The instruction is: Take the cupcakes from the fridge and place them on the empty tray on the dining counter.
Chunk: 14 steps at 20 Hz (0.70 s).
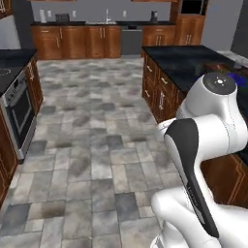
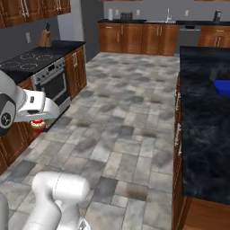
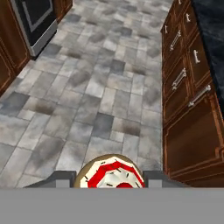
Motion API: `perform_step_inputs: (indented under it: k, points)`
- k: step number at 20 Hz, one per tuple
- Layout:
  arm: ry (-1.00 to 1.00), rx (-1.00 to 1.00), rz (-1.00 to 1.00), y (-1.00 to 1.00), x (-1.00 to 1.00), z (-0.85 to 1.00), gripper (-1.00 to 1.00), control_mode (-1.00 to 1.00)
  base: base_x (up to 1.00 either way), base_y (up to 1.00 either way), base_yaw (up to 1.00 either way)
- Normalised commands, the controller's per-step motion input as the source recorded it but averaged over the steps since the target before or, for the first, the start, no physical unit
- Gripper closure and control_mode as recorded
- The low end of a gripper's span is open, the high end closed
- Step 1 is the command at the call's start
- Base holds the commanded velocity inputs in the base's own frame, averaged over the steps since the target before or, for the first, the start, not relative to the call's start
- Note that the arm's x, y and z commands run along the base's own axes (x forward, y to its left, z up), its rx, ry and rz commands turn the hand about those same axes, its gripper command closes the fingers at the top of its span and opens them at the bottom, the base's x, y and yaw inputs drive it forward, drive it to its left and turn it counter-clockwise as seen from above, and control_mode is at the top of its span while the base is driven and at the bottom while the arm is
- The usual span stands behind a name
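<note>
My gripper is shut on one cupcake and carries it above the tiled floor, left of the dining counter. In the hand view the cupcake's red-and-white top sits between my two fingertips, my gripper closed around it. The dining counter's black marbled top runs along the right, with its brown drawer fronts close beside my hand. The fridge is out of view.
A blue tray lies on the dining counter. A steel oven under a black cooktop stands on the left. Brown cabinets line the back wall. Grey tiled floor lies open between the counters.
</note>
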Motion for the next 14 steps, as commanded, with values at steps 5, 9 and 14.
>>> perform_step_inputs:
  k: [5, 9, 14]
  points:
    - [0.0, 0.0, 0.0, 0.0, 0.0, 0.0, 1.0, 1.0, 0.0, -0.39, -0.77]
    - [0.0, 0.0, 0.0, 0.0, 0.0, 0.0, 1.0, 1.0, 0.0, -0.36, -0.4]
    - [0.0, 0.0, 0.0, 0.0, 0.0, 0.0, 1.0, 1.0, 0.08, -0.6, -0.09]
